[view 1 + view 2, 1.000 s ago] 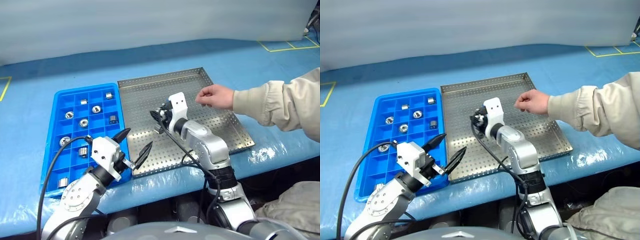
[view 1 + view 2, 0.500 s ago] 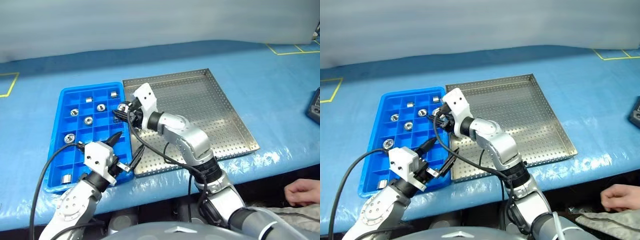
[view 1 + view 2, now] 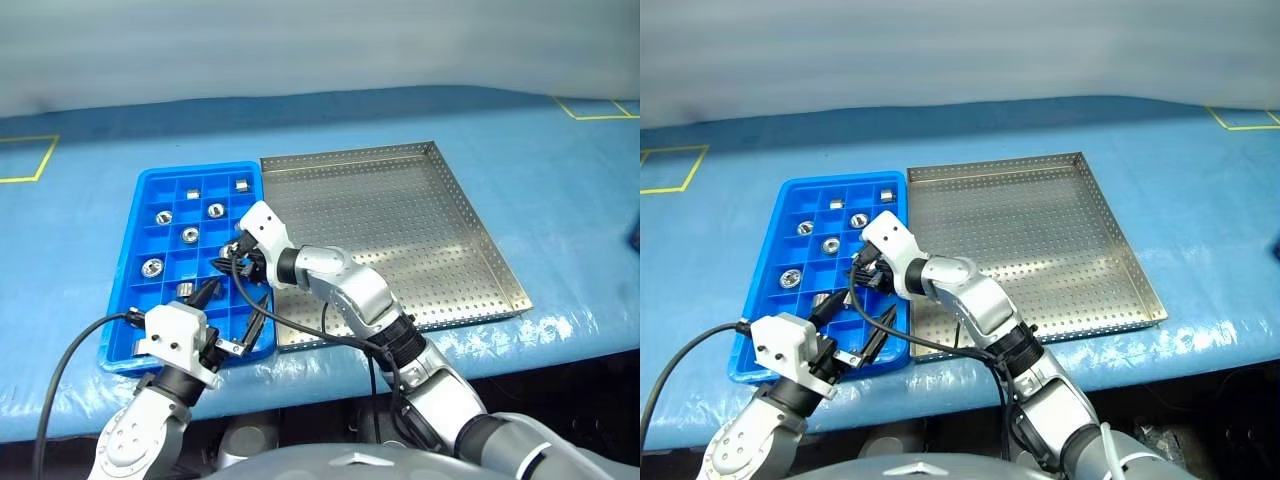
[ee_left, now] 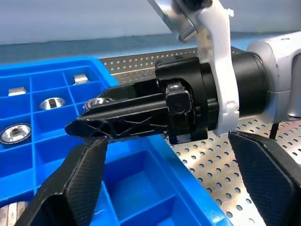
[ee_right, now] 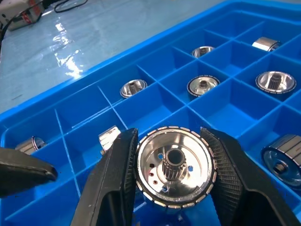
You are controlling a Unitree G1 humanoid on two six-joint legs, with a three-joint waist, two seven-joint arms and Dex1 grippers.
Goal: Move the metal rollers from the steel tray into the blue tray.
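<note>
- Your right gripper (image 5: 171, 162) is clamped on one metal roller (image 5: 175, 165): a shiny ribbed ring with a toothed hub at its centre, pinched between the two black fingers (image 5: 115, 181), one finger on each side of its rim.
- That held roller hangs over the blue tray (image 3: 150, 200), above the compartments on the side next to the steel tray (image 3: 400, 230). You can't tell from these views whether it touches the tray floor.
- Beyond the right fingertips, other metal rollers (image 5: 203, 85) sit one to a compartment; some lie flat with the hub up, some lie on their sides.
- Just beside the right fingers, one roller (image 5: 109, 136) lies in the neighbouring cell, partly behind the finger.
- Your left gripper (image 3: 232, 312) is released, fingers spread wide with nothing between them.
- It hovers over the near edge of the blue tray; the right gripper's fingers cross the gap just ahead of its fingertips (image 4: 77, 181), not touching them as far as you can see.
- The steel tray lies touching or just beside the blue tray on the blue table cover (image 3: 550, 200); its perforated floor is well apart from both sets of fingers.
</note>
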